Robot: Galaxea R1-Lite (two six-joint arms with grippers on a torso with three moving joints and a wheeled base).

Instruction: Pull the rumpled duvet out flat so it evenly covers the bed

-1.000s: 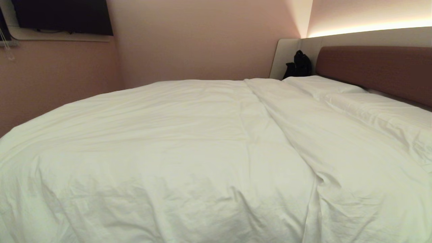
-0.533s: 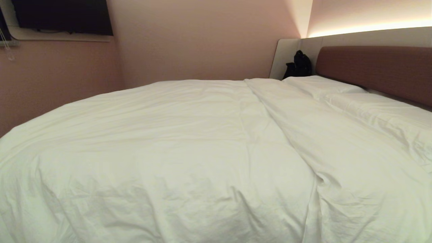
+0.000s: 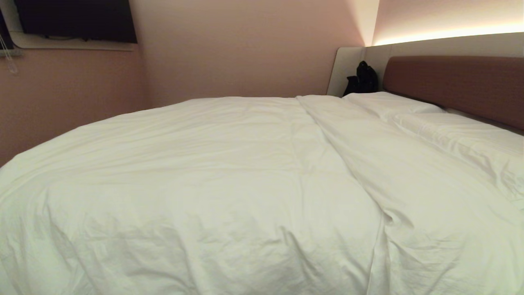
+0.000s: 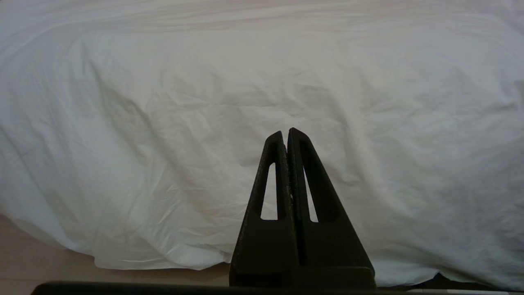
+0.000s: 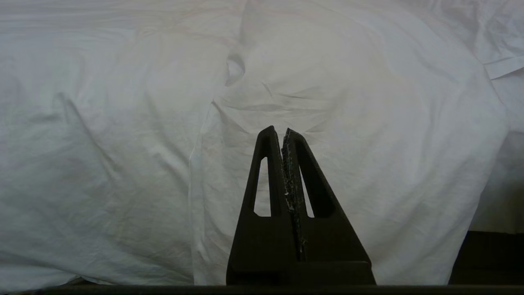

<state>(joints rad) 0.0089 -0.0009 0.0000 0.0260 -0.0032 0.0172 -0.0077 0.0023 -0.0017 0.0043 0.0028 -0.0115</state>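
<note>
From the head camera I see the duvet (image 3: pixel 213 176) spread over most of the bed (image 3: pixel 458 82); it runs from the near edge back towards the far wall, puffy, with soft creases across its near part; a long fold (image 3: pixel 339 151) runs diagonally from the far side towards the near right, and right of it lies a second white layer. Two pillows (image 3: pixel 409 108) lie flat at the right, just beside the brown headboard; a pale panel (image 3: pixel 348 61) frames that headboard, and a black bag (image 3: pixel 362 78) stands against the panel at the bed's far corner. A dark screen (image 3: pixel 77 20) hangs on the pink wall at the upper left; I can read no brand, label or writing anywhere.

Neither arm shows in the head view. In the left wrist view the left gripper (image 4: pixel 286 133) hangs before the duvet's draped side, its fingers pressed together and holding nothing; the hem hangs near the pale floor (image 4: pixel 37 262). In the right wrist view the right gripper (image 5: pixel 278 131) faces the draped fold, its fingers likewise closed on nothing; their inner faces look scuffed with white flecks.
</note>
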